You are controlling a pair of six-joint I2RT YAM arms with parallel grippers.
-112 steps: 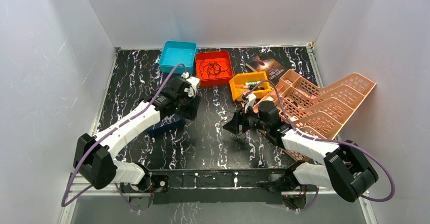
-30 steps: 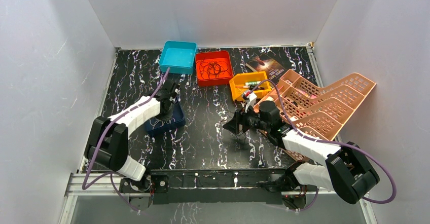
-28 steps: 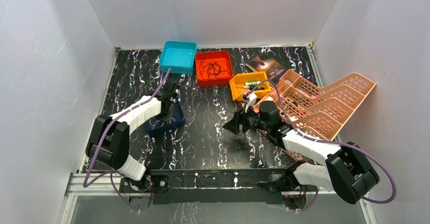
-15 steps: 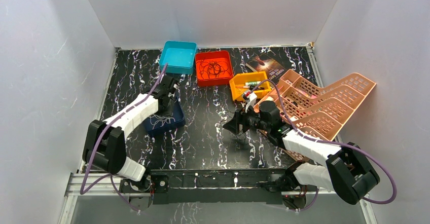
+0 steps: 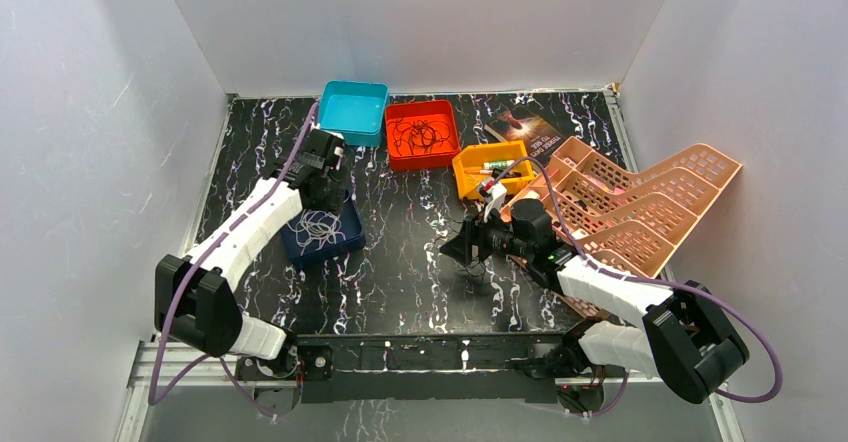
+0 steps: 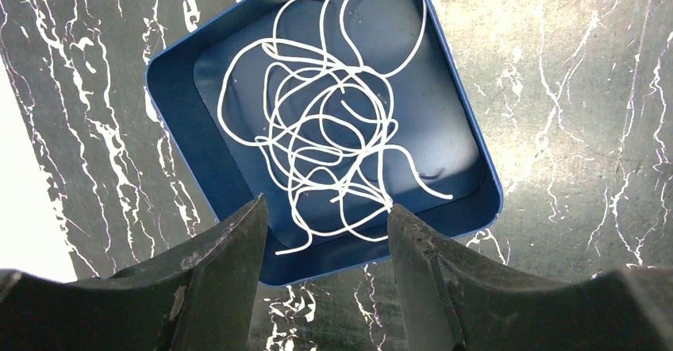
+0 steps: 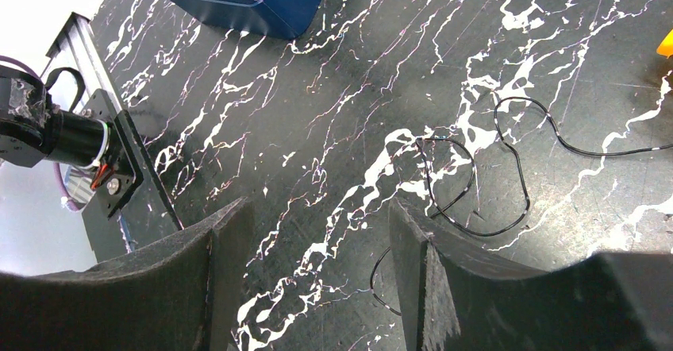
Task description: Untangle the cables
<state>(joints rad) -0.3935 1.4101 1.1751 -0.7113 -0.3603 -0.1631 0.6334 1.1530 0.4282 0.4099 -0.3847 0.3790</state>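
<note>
Left gripper [image 6: 325,208] hangs with its two dark fingers spread and nothing between them, directly above the dark blue square plastic tray [image 6: 476,168]. The right gripper [image 7: 317,208] is likewise parted and empty, low over the black, white-veined marble-patterned table [image 5: 400,282] near its middle. At the table's right side lies a peach plastic lattice rack with stepped compartments [image 5: 650,217], tipped on its side. Along the far edge stand three more square plastic trays side by side: a teal one [image 5: 352,110], a red one [image 5: 425,163] holding a dark tangle of thin cables [image 5: 420,137], and an orange one [image 5: 475,187] with small items too tiny to name. The blue tray sits left of centre, well apart from these. Inside it rests a thin white cable [image 6: 325,121], heaped in many overlapping loops across the floor, touching no finger. A thin black cable [image 7: 517,160] lies in loose curves on the bare table just beyond the right fingertips.
</note>
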